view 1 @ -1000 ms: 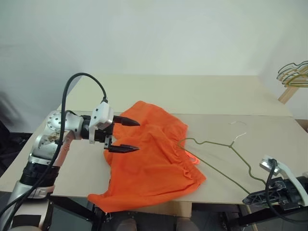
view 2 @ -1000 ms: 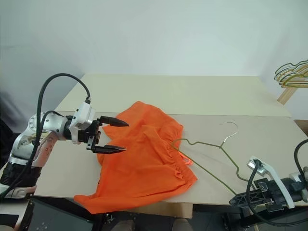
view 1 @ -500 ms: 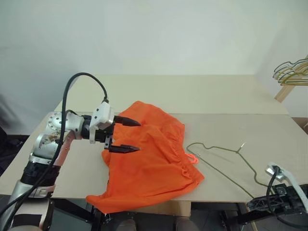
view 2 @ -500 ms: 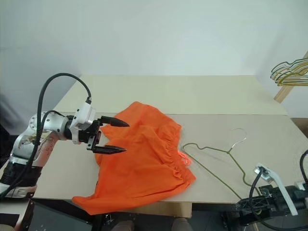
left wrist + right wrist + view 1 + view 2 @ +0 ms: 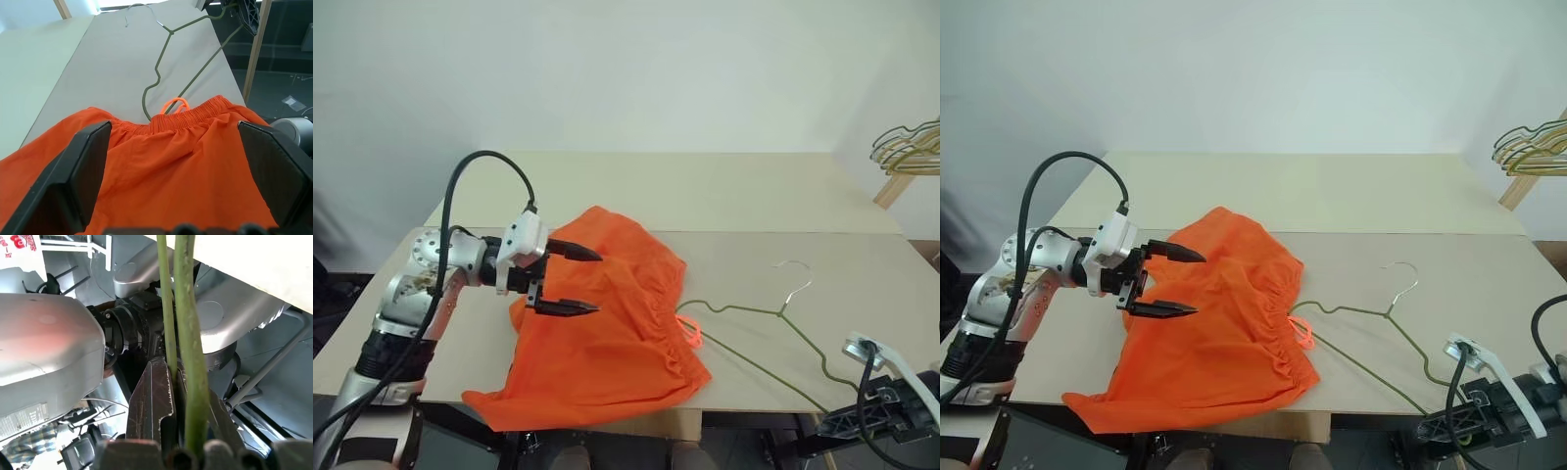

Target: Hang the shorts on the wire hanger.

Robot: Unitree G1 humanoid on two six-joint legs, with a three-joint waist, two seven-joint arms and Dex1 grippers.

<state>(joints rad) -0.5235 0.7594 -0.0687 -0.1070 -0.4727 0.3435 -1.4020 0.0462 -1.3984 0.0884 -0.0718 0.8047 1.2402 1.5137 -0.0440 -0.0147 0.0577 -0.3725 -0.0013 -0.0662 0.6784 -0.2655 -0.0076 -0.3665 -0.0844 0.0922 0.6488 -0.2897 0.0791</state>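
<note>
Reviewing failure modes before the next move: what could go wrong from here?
1. The right gripper pinches the wire hanger only at its near corner, off the table edge; the thin wire could twist or slip.
2. The left gripper is open above the shorts, holding nothing, so the hanger may just push the fabric along.
3. The shorts' hem overhangs the front edge and could slide off.
4. The hanger's end lies by the drawstring and could snag it.

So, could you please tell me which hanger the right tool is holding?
The single olive-grey wire hanger lying on the table beside the shorts, not the bunch of hangers at the far right edge.
</note>
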